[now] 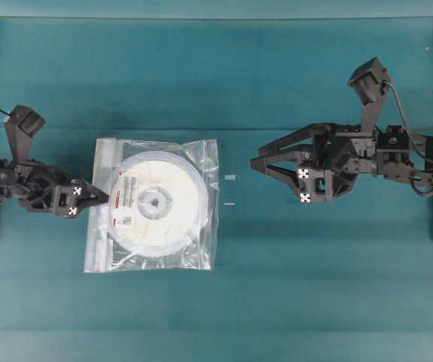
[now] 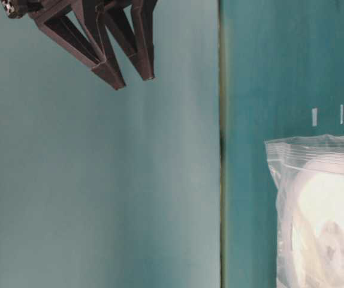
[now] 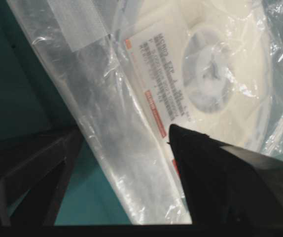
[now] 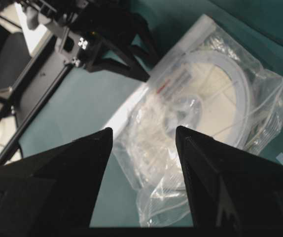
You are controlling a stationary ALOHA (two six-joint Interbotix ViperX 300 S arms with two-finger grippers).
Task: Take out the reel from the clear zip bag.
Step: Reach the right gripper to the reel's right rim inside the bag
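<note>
the clear zip bag (image 1: 153,204) lies flat on the teal counter (image 1: 277,302), left of its middle, with the reel (image 1: 158,200) inside it. the left hand (image 1: 99,197) sits at the bag's left edge, its fingers apart, one over the plastic. the right hand (image 1: 256,164) hangs well apart toward the counter's right side, fingers spread and holding nothing.

reel (image 1: 156,197) in clear zip bag (image 1: 201,162), on table (image 1: 277,286)

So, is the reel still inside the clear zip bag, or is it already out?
Inside. The reel lies flat, and the clear zip bag covers it on all sides.
</note>
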